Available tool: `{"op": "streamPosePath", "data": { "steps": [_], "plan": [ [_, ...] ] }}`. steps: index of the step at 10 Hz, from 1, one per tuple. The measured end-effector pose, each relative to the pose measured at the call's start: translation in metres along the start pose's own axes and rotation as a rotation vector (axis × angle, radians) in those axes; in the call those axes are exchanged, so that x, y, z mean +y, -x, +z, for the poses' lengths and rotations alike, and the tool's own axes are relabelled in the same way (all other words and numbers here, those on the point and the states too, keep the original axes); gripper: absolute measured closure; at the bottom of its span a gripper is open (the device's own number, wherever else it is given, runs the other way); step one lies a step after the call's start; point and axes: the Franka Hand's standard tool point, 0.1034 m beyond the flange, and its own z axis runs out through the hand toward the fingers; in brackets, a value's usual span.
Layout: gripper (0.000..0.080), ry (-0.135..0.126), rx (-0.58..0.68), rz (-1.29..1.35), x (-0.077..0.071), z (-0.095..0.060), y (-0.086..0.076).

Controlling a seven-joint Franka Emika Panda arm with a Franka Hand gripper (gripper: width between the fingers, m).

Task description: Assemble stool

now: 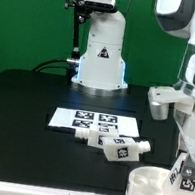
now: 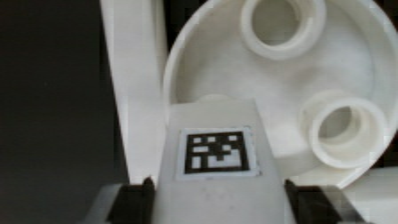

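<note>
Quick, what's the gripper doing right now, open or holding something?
Gripper: closed on a white stool leg, one finger against each side of it.

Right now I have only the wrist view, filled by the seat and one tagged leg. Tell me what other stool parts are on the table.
Observer: Two more legs lie on their sides just in front of the marker board, apart from the seat.
Operator: Place the seat for me.
Observer: It rests near the front edge of the table, toward the exterior view's right.
Operator: Now say where the leg in the fingers sits against it.
Observer: It is held roughly upright at the seat's rim on the exterior view's right; I cannot tell whether it touches.
</note>
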Motion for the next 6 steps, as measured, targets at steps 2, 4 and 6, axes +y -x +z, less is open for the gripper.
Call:
{"op": "streamPosePath", "data": {
  "steps": [2, 4, 6],
  "plan": [
    [0.0459, -0.022, -0.004, 0.358, 0.0026, 0.0003, 0.0035],
    [0.0459, -0.076, -0.017, 0.629, 0.0072, -0.0003, 0.0041],
    [0.0459, -0.033, 0.002, 0.715, 0.0072, -0.0011, -0.0001]
  ]
}}
